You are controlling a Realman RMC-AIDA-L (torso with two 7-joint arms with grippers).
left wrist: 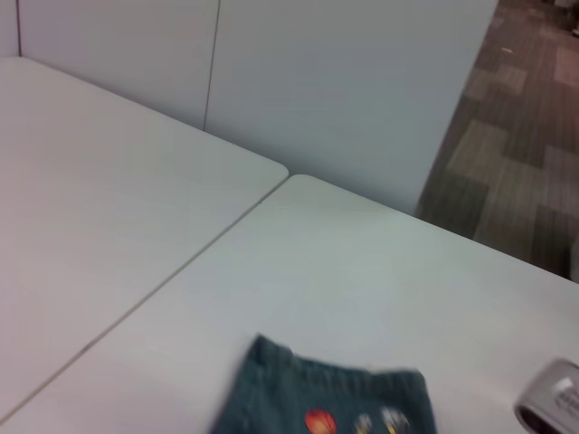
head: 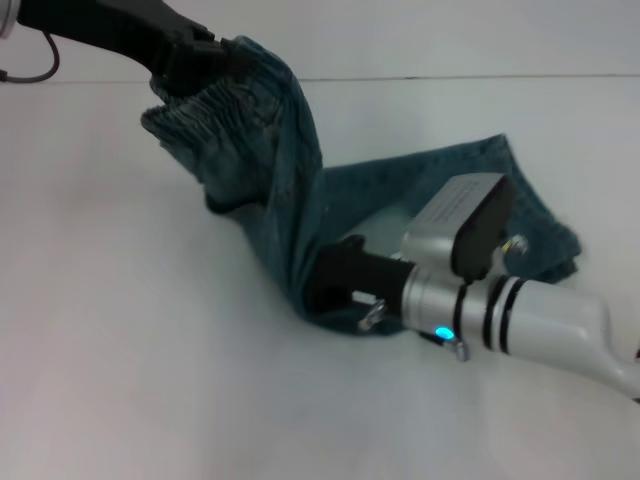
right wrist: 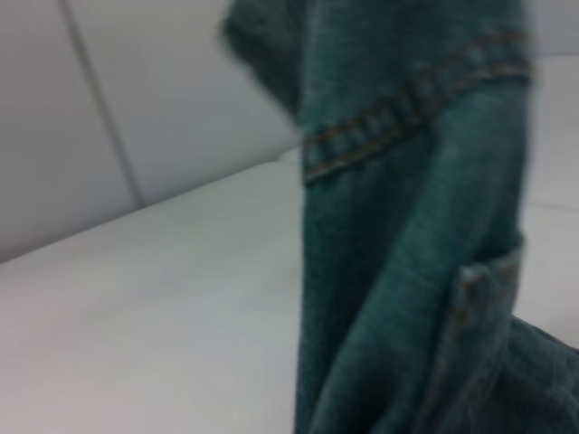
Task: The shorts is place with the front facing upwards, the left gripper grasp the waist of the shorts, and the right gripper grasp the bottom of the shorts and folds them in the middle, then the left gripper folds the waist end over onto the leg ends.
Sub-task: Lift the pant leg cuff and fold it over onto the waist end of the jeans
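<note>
**Shorts held up at the waist, pinned low at the fold**

On the white table (head: 120,330) in the head view, the denim shorts (head: 285,200) are stretched between two arms. At the far left, the left gripper (head: 205,58), dark and coming in from the upper left corner, has its jaws closed on the gathered elastic waist (head: 215,110), which hangs lifted clear of the table. From there the cloth runs down and to the right as a steep ridge. Nearer and to the right, the right gripper (head: 335,285) is buried in the low end of that ridge, its jaws closed on the denim close to the table surface. Beyond that gripper, the leg ends (head: 530,215) lie spread flat on the table toward the right.

From the left wrist view, a part of the shorts (left wrist: 330,398) with small coloured marks lies flat on the table (left wrist: 344,271); a grey piece of the other arm (left wrist: 552,402) shows at the edge.

From the right wrist view, the denim (right wrist: 416,226) hangs close in front, its stitched seam (right wrist: 407,108) and a pocket edge showing, with the table (right wrist: 154,316) behind.
</note>
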